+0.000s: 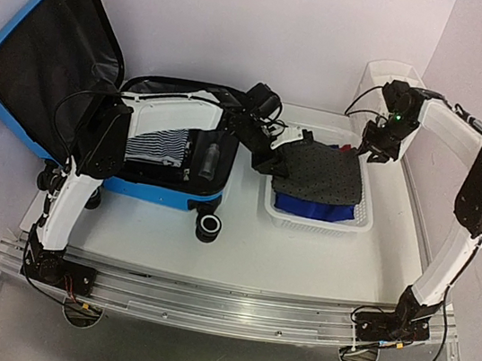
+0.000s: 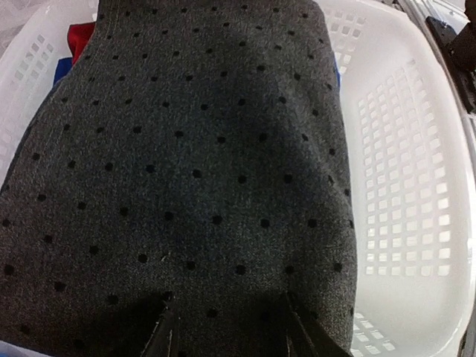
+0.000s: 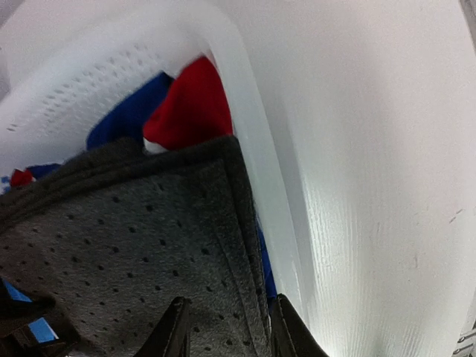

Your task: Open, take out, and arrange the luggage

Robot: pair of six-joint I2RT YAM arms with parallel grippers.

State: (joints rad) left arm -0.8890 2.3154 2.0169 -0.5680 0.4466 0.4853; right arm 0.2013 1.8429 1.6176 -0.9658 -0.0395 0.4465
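So here's where I'm at: the luggage [image 1: 55, 57] sits open at the left of the table [image 1: 239, 253], lid propped up, with a striped top [image 1: 157, 145] lying in the bottom half. My left gripper [image 2: 232, 331] reaches across it to the left edge of the grey dotted cloth [image 1: 319, 174], which lies on top of the pile in the white basket [image 1: 316, 224]. My right gripper [image 3: 230, 327] is at the far right corner of the same cloth. One arm per end makes sense to me, since a floppy piece goes down flat that way.

Left fingers are parted with the cloth lying smooth between them, so I'd call that let go. Right fingers straddle the folded edge (can't tell if they're squeezing it or just sitting around it).

Under the grey there's blue fabric [image 1: 314, 208] and red fabric [image 3: 190, 111], mostly buried, so no idea what those pieces are. The darker bits [image 1: 204, 157] beside the striped top are too small to make out.
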